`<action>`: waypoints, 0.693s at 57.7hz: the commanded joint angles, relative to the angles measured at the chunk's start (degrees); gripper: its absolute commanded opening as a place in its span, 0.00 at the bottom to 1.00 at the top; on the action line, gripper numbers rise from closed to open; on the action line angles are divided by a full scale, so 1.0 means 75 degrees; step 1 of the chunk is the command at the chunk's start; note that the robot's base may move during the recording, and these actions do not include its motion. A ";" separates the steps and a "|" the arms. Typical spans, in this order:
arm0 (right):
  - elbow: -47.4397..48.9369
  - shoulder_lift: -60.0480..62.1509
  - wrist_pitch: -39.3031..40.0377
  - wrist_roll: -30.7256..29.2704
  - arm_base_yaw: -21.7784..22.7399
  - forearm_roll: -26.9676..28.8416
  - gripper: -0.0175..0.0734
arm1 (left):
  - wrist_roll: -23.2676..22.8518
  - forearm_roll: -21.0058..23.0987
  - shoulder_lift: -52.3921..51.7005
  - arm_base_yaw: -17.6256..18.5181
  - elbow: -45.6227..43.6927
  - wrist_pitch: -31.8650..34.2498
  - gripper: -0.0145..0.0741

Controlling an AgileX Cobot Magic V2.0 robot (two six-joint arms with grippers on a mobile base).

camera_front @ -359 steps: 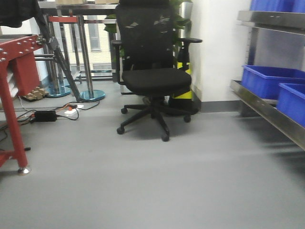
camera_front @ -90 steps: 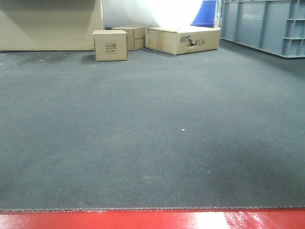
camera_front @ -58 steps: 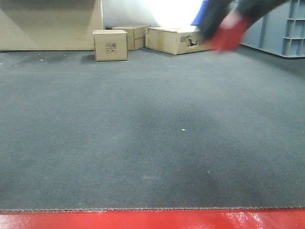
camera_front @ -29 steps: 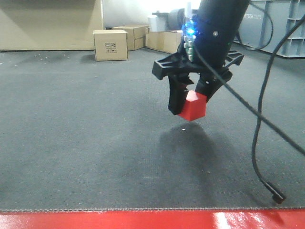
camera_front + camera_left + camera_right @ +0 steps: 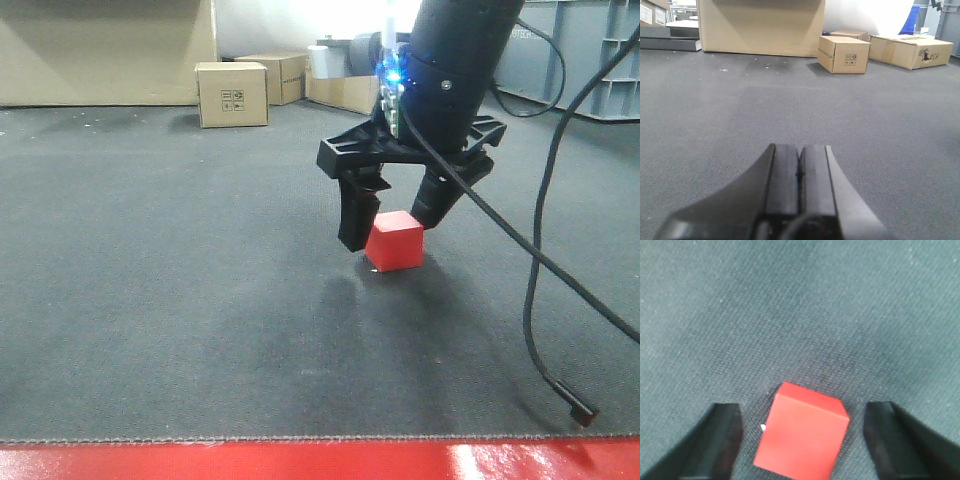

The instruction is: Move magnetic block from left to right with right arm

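The magnetic block (image 5: 394, 243), a small plain red cube, rests on the dark grey carpet. My right gripper (image 5: 396, 222) stands open right over it, one black finger on each side with a gap to the cube. From the right wrist view the magnetic block (image 5: 802, 437) lies between the two fingertips (image 5: 722, 437), touching neither. My left gripper (image 5: 799, 165) is shut with nothing in it, held well above the bare carpet.
Tan cardboard boxes (image 5: 231, 94) stand at the far edge of the carpet, with a larger one (image 5: 760, 26) at the left. Grey-blue crates (image 5: 590, 50) line the far right. A loose black cable (image 5: 545, 290) hangs from the right arm. A red strip (image 5: 320, 460) borders the near edge.
The right gripper came down with the red cube, set it on the carpet and opened; half a second ago it held the cube in the air.
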State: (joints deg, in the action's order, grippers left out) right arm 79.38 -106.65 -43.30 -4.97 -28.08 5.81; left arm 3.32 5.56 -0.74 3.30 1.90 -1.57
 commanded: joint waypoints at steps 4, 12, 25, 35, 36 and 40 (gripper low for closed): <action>0.0288 0.0881 0.0448 0.0064 0.0067 -0.0022 0.84 | -0.0045 0.0036 -0.0051 0.0011 0.0059 0.0644 0.02; 0.0269 0.1658 0.0307 0.0466 0.0159 -0.0022 0.67 | -0.0045 0.0036 -0.0051 0.0011 0.0059 0.0644 0.02; -0.0654 0.3746 0.0757 0.0508 0.0159 -0.0022 0.26 | -0.0045 0.0036 -0.0051 0.0011 0.0059 0.0644 0.02; -0.2115 0.5639 0.1629 0.0508 0.0159 -0.0022 0.26 | -0.0045 0.0036 -0.0051 0.0011 0.0059 0.0644 0.02; -0.2319 0.5898 0.1757 0.0508 0.0159 -0.0022 0.26 | -0.0045 0.0036 -0.0051 0.0011 0.0059 0.0644 0.02; -0.2954 0.6660 0.2169 0.0508 0.0159 -0.0022 0.26 | -0.0045 0.0036 -0.0051 0.0011 0.0059 0.0644 0.02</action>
State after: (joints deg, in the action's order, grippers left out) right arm 60.30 -63.96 -34.61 -1.42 -27.27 5.70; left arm 3.32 5.56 -0.74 3.30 1.90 -1.57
